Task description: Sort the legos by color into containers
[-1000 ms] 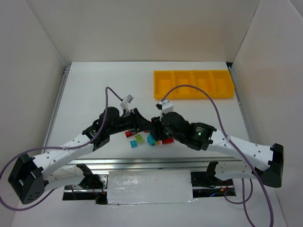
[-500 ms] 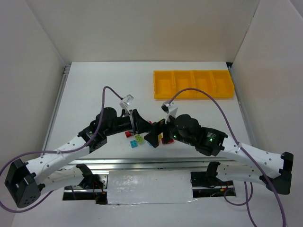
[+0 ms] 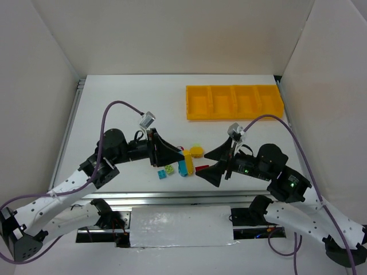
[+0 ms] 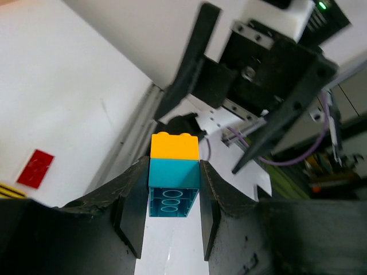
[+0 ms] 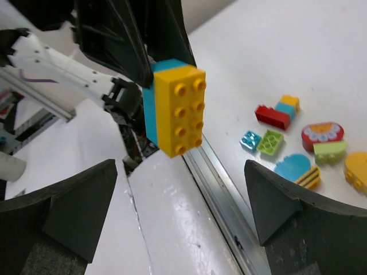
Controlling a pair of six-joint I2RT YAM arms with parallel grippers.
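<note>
Clamping a teal-and-yellow brick [image 5: 175,109] by its teal sides at centre frame, well apart from the tray [image 3: 192,109] at upper right, left gripper [image 4: 174,177] faces the wide-open right gripper [image 5: 183,212]; brick likely light, rigid, slick, so pinch its flat faces.

You have on view: one white surface [image 3: 123,103]; white enclosure walls [image 3: 172,34] on three sides; one metal rail [image 3: 172,199] along its near edge; one crinkled silvery sheet [image 3: 180,226] just beyond that rail.
</note>
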